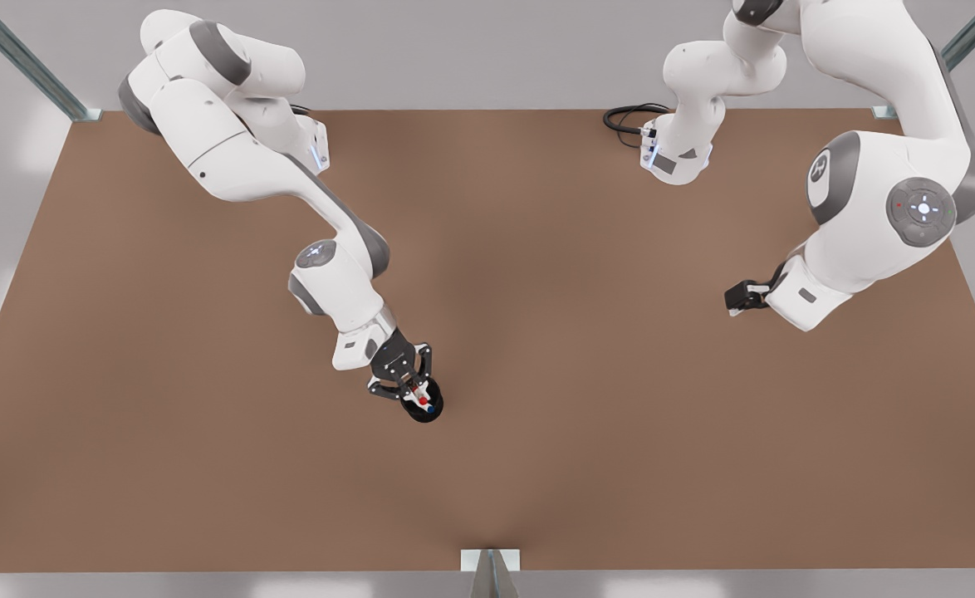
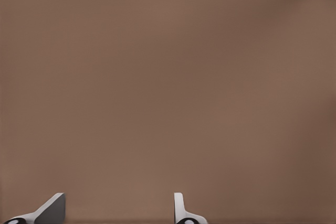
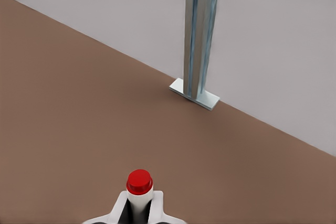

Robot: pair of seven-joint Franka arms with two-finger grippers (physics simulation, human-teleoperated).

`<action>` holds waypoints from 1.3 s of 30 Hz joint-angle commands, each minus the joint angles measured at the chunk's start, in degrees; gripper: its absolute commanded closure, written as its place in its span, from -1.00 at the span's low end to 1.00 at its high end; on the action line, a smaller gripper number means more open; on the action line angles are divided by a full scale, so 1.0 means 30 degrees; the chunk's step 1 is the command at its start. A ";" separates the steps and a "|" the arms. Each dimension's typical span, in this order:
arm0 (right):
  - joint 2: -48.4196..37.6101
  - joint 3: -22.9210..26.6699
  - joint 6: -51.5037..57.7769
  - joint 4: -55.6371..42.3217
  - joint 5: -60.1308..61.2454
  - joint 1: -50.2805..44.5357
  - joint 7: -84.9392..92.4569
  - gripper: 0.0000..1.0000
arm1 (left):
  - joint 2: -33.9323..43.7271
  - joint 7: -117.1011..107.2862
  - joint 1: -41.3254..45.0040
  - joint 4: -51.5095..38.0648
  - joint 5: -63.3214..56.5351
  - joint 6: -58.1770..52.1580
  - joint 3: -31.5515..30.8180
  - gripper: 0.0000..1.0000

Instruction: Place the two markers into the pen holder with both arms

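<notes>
- Over the pen holder (image 1: 423, 408), the right gripper (image 1: 415, 388) clamps its fingers (image 3: 157, 205) on the red-capped marker (image 3: 139, 188), upright at the holder's mouth.
- Inside the holder sits the blue-capped marker (image 1: 430, 409), just beside the red cap.
- Toward the front view's right, the left gripper (image 1: 742, 296) waits above the table, its fingers (image 2: 181, 208) spread apart and holding nothing.
- Bare brown table (image 1: 587, 415) surrounds the holder on all sides; its edges and the metal post (image 3: 198, 40) lie well apart from it.
</notes>
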State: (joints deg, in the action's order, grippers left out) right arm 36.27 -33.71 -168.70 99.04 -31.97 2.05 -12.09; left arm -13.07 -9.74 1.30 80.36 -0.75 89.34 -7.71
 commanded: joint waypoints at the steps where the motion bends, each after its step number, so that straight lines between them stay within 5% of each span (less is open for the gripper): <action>1: 0.0010 0.0015 -0.0193 0.0004 -0.0241 -0.0040 -0.0598 0.45 | 0.0020 0.0786 -0.0022 -0.0009 -0.0013 -0.0013 -0.0007 -1.00; 25: 0.1241 0.0953 -0.1218 -0.0201 -0.1590 -0.0304 -0.0598 0.40 | -0.0097 0.0845 -0.0080 0.0020 -0.0013 0.0016 0.0051 -1.00; 26: 0.1241 0.0953 -0.1160 -0.0201 -0.1590 -0.0303 -0.0569 0.13 | -0.0097 0.0845 -0.0080 0.0020 -0.0013 0.0016 0.0051 -1.00; 27: 0.1241 0.0953 -0.1160 -0.0201 -0.1590 -0.0216 -0.0569 -0.64 | -0.0097 0.0845 -0.0080 0.0020 -0.0013 0.0016 0.0051 -1.00; 28: 0.1241 0.0953 -0.1160 -0.0230 -0.1590 -0.0245 -0.0598 -0.83 | -0.0097 0.0845 -0.0080 0.0020 -0.0013 0.0016 0.0051 -1.00; 31: 0.0686 0.0748 -0.0373 -0.0581 -0.1472 -0.0216 -0.1415 -0.89 | -0.0097 0.0845 -0.0080 0.0020 -0.0013 0.0016 0.0051 -1.00; 33: -0.0749 0.0133 0.4194 -0.1985 -0.1414 -0.0128 -0.2443 -0.89 | -0.0097 0.0874 -0.0081 -0.0009 -0.0013 0.0016 0.0080 -1.00; 36: -0.1571 -0.5988 1.8172 -0.7466 0.0520 0.4675 -0.3906 -1.00 | -0.0068 0.2396 -0.0080 -0.0097 -0.0042 0.0016 0.0051 -1.00; 38: -0.1718 -0.9154 2.0548 -0.7349 0.0578 0.8162 -0.5051 -1.00 | -0.0010 0.3804 -0.0080 -0.0214 -0.0189 -0.0013 0.0051 -1.00; 39: -0.3291 -0.9479 2.1573 -0.7087 0.1394 0.9071 -0.5079 -1.00 | -0.0039 0.3774 0.0066 -0.0214 -0.0189 -0.0043 0.0051 -1.00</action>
State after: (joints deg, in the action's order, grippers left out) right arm 26.66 -57.89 -131.55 78.77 -30.05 26.12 -17.69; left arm -13.21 -5.60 1.27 79.77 -1.07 89.35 -7.53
